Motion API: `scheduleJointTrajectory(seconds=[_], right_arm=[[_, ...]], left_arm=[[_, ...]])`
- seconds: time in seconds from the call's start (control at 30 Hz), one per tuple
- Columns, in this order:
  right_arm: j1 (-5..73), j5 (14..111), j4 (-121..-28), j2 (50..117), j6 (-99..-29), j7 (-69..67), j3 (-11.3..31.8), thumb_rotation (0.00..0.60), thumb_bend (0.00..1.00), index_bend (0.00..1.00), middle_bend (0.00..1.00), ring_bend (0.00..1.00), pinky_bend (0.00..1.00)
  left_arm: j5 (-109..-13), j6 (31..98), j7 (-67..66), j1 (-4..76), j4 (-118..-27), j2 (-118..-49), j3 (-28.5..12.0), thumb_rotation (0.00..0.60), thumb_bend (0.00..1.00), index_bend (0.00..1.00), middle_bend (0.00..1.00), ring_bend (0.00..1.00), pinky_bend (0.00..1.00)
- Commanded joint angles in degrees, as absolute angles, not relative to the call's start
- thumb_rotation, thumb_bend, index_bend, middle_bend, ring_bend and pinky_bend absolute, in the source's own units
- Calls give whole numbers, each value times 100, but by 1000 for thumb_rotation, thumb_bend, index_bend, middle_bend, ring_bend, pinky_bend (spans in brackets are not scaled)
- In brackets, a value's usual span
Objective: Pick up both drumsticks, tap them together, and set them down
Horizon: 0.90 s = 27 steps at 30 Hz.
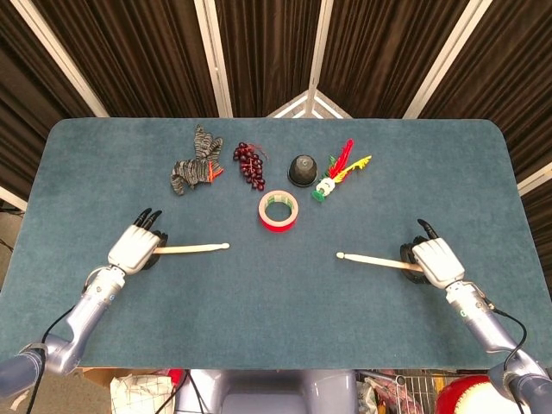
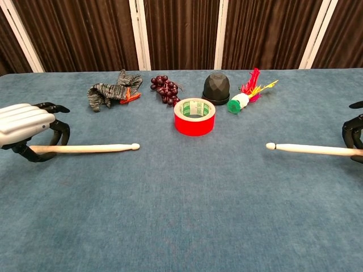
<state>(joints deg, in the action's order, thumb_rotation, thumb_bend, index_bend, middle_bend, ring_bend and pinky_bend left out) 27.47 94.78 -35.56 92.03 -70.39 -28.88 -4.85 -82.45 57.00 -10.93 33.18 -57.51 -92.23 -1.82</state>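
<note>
both sticks are in hand, so the pick-up part looks done. the left hand (image 1: pixel 134 248) has its fingers (image 2: pixel 54 127) curled around the butt of the left drumstick (image 1: pixel 194 249), and the right hand (image 1: pixel 435 260) grips the butt of the right drumstick (image 1: pixel 371 259) the same way; in the chest view only the dark fingers (image 2: pixel 353 131) of that hand show at the frame edge.

taking the red tape roll (image 1: pixel 279 210) as the marker, the left drumstick lies to the left of the roll and nearer the robot, its tip pointing inward toward the roll. the right drumstick lies to the right of the roll, also nearer the robot, its tip pointing inward too. the two tips are well apart, with open blue bench (image 1: pixel 285 310) between them. whether the sticks hang just above the bench or rest on it i cannot tell; in the chest view they look level and low.

with the tips this far apart, there is no contact between the sticks now. whether the tap is yet to come or already made cannot be read from this moment alone. what plainly remains is opening both hands so the sticks lie free on the bench.

the tape roll sits close to the line between the tips, just beyond it, so it is the one thing to keep clear of.
</note>
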Motion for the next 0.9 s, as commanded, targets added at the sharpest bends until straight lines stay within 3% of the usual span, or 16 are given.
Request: scheduleJointTrajectory(seconds=[0.03, 0.3, 0.77, 0.9], right_arm=[[2755, 9466, -3567, 9191, -7005, -2894, -478, 600, 481, 812, 632, 433, 36], [2772, 9457, -3725, 9130, -6995, -2864, -454, 600, 481, 812, 633, 433, 36], [2946, 9459, -3904, 9163, -6894, -2760, -370, 600, 481, 812, 632, 432, 36], [2973, 9339, -3975, 9162, -6637, -2438, -326, 600, 470, 749, 603, 391, 36]], left_arm=[[-8163, 5635, -1244, 3322, -5844, -9186, -202, 600, 506, 388, 446, 27, 0], [-8026, 5665, -1665, 3312, -6241, -8946, -267, 600, 506, 337, 324, 0, 0], [-7727, 6285, -1620, 3040, -7439, -7757, -646, 600, 506, 319, 316, 0, 0], [-7657, 6311, -1525, 2967, -7527, -7601, -646, 600, 507, 319, 316, 0, 0]])
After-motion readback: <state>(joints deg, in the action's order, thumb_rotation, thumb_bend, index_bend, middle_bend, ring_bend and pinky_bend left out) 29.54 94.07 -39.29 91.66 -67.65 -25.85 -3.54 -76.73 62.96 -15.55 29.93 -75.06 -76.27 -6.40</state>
